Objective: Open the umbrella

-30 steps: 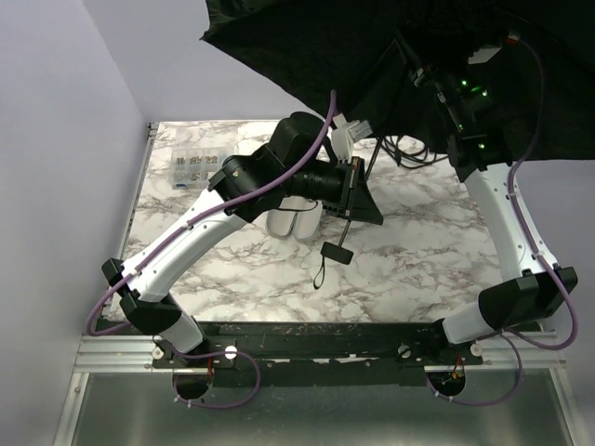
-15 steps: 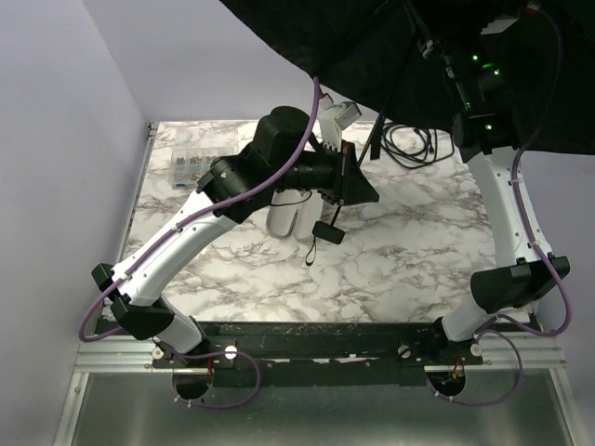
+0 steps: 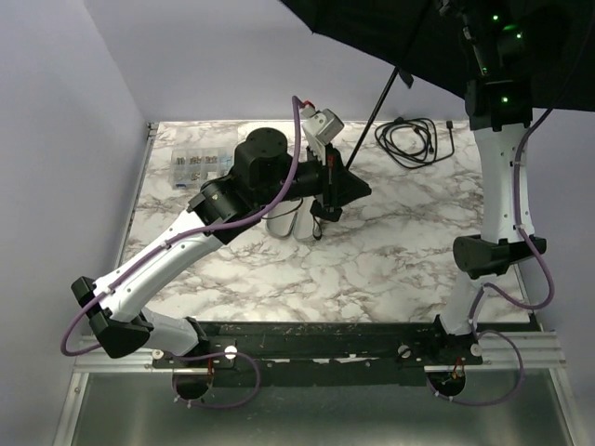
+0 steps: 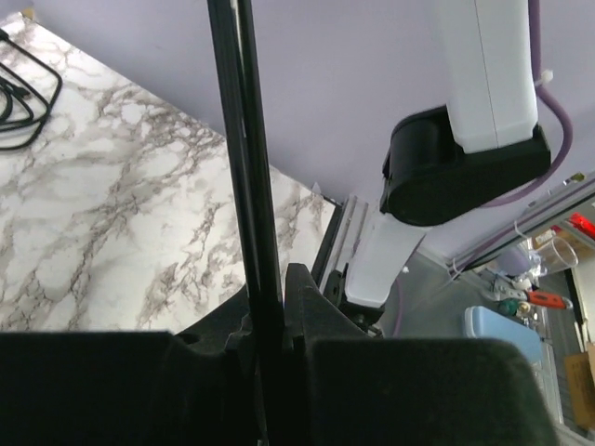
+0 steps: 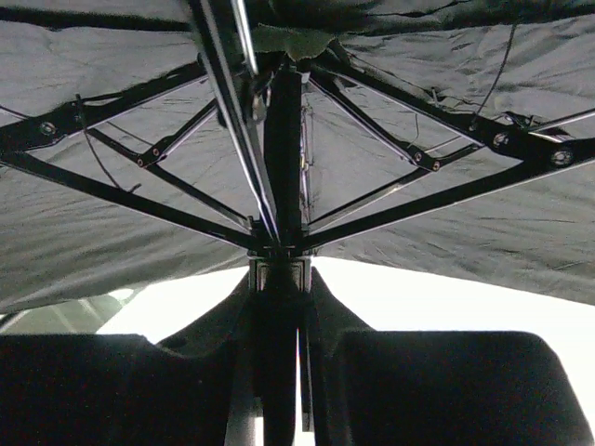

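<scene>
The umbrella's black canopy (image 3: 390, 37) is spread wide at the top right of the top view. Its thin black shaft (image 3: 372, 116) slants down-left to my left gripper (image 3: 339, 186), which is shut on the lower shaft just above the handle. In the left wrist view the shaft (image 4: 244, 167) runs up between my left gripper's (image 4: 270, 325) fingers. My right gripper (image 5: 279, 316) is shut on the shaft at the runner (image 5: 279, 271), under the ribs and the canopy's underside (image 5: 446, 167). In the top view the canopy hides its jaws.
A whitish open case lies on the marble table (image 3: 390, 251) under my left forearm. A coiled black cable (image 3: 414, 139) lies at the back right. A small clear compartment box (image 3: 195, 167) sits at the back left. My right arm (image 4: 469, 139) shows in the left wrist view.
My right arm has risen and carried the canopy up and to the right, lengthening the shaft. My left gripper has moved toward the back with the handle, and the cable has come into view.
</scene>
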Robot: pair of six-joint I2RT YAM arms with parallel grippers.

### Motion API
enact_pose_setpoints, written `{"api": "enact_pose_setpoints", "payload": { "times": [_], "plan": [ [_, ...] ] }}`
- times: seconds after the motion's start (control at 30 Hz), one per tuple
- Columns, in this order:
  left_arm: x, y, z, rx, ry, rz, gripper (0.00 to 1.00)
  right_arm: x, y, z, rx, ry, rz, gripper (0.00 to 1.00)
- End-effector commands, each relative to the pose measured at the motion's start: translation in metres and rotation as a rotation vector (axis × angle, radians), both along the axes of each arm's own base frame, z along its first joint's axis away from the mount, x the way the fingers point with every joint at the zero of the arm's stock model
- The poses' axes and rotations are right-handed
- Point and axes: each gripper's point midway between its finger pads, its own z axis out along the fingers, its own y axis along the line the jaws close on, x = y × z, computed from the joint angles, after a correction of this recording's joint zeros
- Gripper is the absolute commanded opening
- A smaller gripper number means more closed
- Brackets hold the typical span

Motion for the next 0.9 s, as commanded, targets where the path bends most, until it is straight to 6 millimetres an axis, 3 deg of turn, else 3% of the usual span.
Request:
{"api": "enact_pose_setpoints", "payload": {
  "times": [0.0, 0.2, 0.47, 0.53, 0.7, 0.77, 0.87],
  "plan": [
    [-0.176, 0.109, -0.144, 0.584, 0.524, -0.483, 0.00, 0.012, -0.283, 0.014, 0.635, -0.128, -0.909, 0.15],
    [-0.184, 0.123, -0.148, 0.589, 0.539, -0.478, 0.00, 0.010, -0.296, 0.016, 0.637, -0.170, -0.938, 0.14],
    [-0.186, 0.125, -0.154, 0.600, 0.572, -0.460, 0.00, 0.007, -0.275, 0.025, 0.547, -0.193, -0.903, 0.09],
    [-0.182, 0.121, -0.150, 0.592, 0.565, -0.445, 0.00, 0.005, -0.265, 0.031, 0.520, -0.203, -0.855, 0.01],
    [-0.167, 0.103, -0.133, 0.542, 0.514, -0.397, 0.00, -0.005, -0.221, 0.040, 0.388, -0.205, -0.715, 0.01],
    [-0.157, 0.096, -0.128, 0.539, 0.490, -0.355, 0.04, -0.010, -0.201, 0.040, 0.316, -0.203, -0.676, 0.01],
    [-0.143, 0.087, -0.120, 0.525, 0.460, -0.297, 0.17, -0.019, -0.178, 0.035, 0.228, -0.204, -0.624, 0.01]
  ]
}}
